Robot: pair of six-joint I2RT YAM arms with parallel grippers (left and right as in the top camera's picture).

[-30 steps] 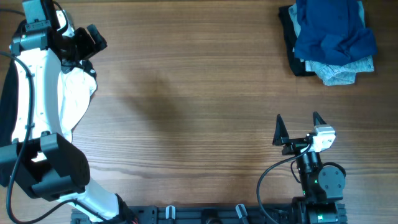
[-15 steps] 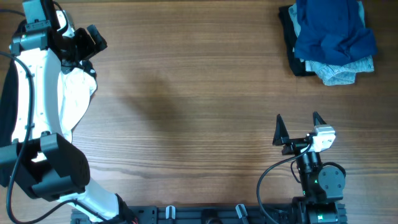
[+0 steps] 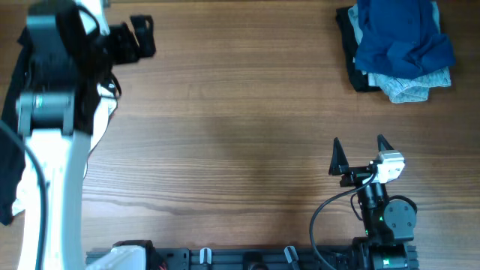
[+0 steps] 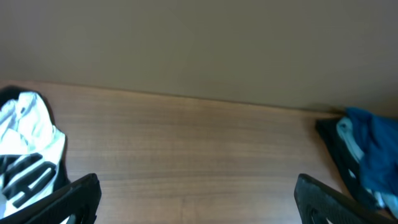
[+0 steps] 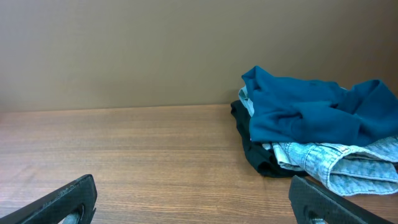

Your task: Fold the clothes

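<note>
A pile of clothes lies at the table's far right corner: a deep-blue shirt on top, pale denim jeans under it, and a black garment at the bottom. The right wrist view shows the same shirt, jeans and black garment. A white top with black stripes lies at the far left, mostly hidden under the left arm in the overhead view. My left gripper is open and empty, raised beside the white top. My right gripper is open and empty, near the front edge.
The wooden table stretches between the two heaps. Dark cloth lies at the left edge behind the left arm. The right arm's base and a black rail sit at the front edge. A plain wall stands behind the table.
My left arm has lifted and swung, looming larger overhead, and its gripper has moved toward the table's far edge. The right arm and the far-right pile have not moved.
</note>
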